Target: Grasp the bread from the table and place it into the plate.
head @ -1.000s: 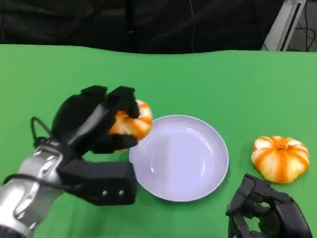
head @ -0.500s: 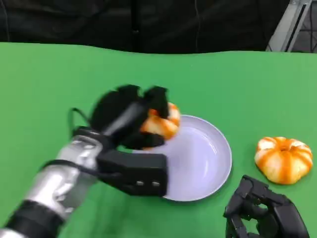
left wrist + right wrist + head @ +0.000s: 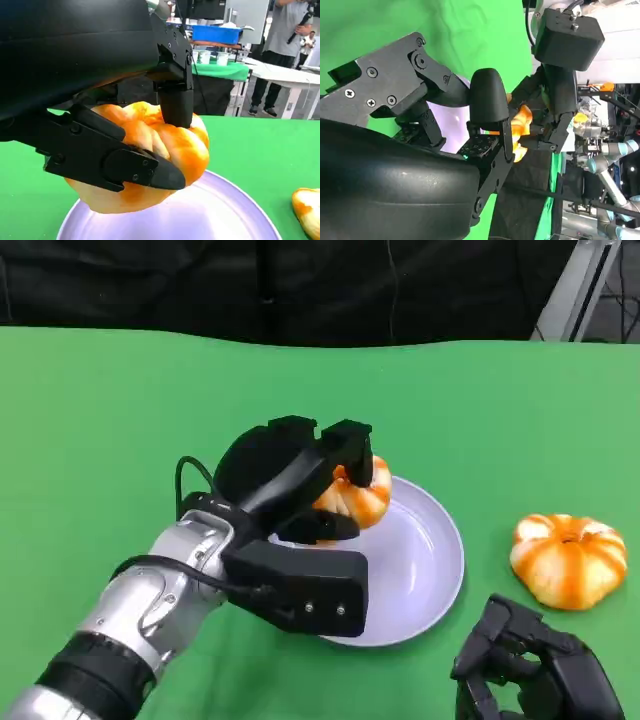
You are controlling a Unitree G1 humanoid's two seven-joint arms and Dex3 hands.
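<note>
Left hand [image 3: 300,475] has the bread [image 3: 355,492] clamped: fingers [image 3: 350,448] over the top, thumb underneath, bun fully off the counter [image 3: 100,420]. Left wrist view confirms it: one finger [image 3: 175,102] pressing down on the bun's top, another black finger [image 3: 115,160] wrapped across its front, orange crust bulging between them

Bread sits above the plate's [image 3: 430,570] far-left rim, hanging over the inside of the plate, not resting on it as far as the left wrist view shows; lavender plate surface visible below the bun with a gap. Silver left forearm [image 3: 140,610] runs in from lower left, black wrist block over the plate's near-left edge, covering it

Right hand [image 3: 530,670] low at the lower right corner, near the plate's right edge, fingers curled in, nothing in them. In the right wrist view its own black shell and fingers fill the foreground, with the left hand and a bit of orange bread behind

Second bread [image 3: 567,558] lies on the counter right of the plate, apart from it, just beyond the right hand, untouched. Its edge shows in the left wrist view too

Counter is green cloth, dark backdrop behind it. A person [image 3: 292,30] stands in the background by white tables in the left wrist view
</note>
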